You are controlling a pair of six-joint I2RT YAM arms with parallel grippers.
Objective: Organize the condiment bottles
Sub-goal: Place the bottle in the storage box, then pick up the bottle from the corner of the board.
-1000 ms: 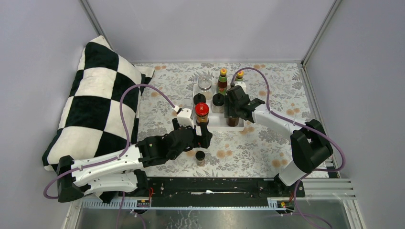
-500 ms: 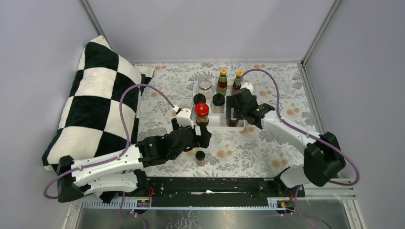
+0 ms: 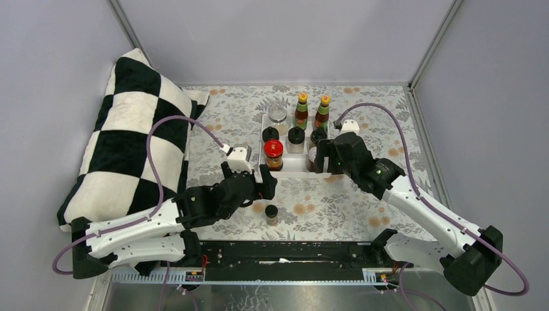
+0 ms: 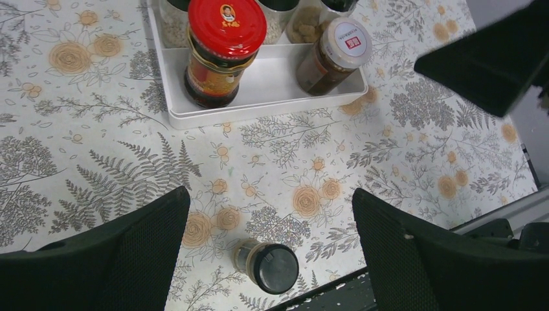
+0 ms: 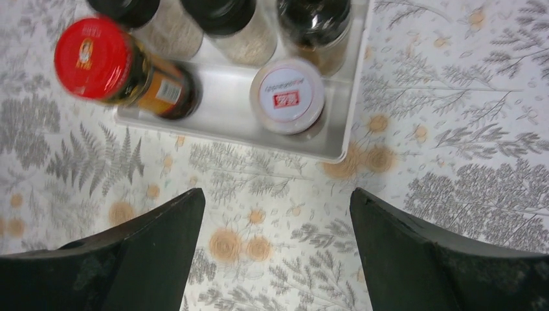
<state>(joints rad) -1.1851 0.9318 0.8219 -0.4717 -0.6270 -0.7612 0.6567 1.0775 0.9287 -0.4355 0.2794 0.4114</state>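
Note:
A white tray [image 3: 285,171] holds the condiment bottles: two tall orange-capped red-sauce bottles [image 3: 302,110] at the back, a clear-lidded jar [image 3: 277,114], black-lidded jars [image 3: 296,137], a red-lidded jar [image 3: 273,154] and a white-lidded jar [image 5: 288,94] in the front right corner. One small black-lidded jar [image 3: 271,214] stands on the table near the front edge. My left gripper [image 4: 268,201] hangs open above that small jar [image 4: 268,264]. My right gripper [image 5: 276,194] is open and empty over the cloth, just in front of the tray [image 5: 226,139].
A black-and-white checked pillow [image 3: 129,136] fills the left side. A black rail [image 3: 285,253] runs along the near edge, close in front of the small jar. Grey walls close the table at the back and right.
My right gripper opened, let go of the white-lidded jar in the tray's front right corner, and drew back toward me. The left arm shifted slightly left.

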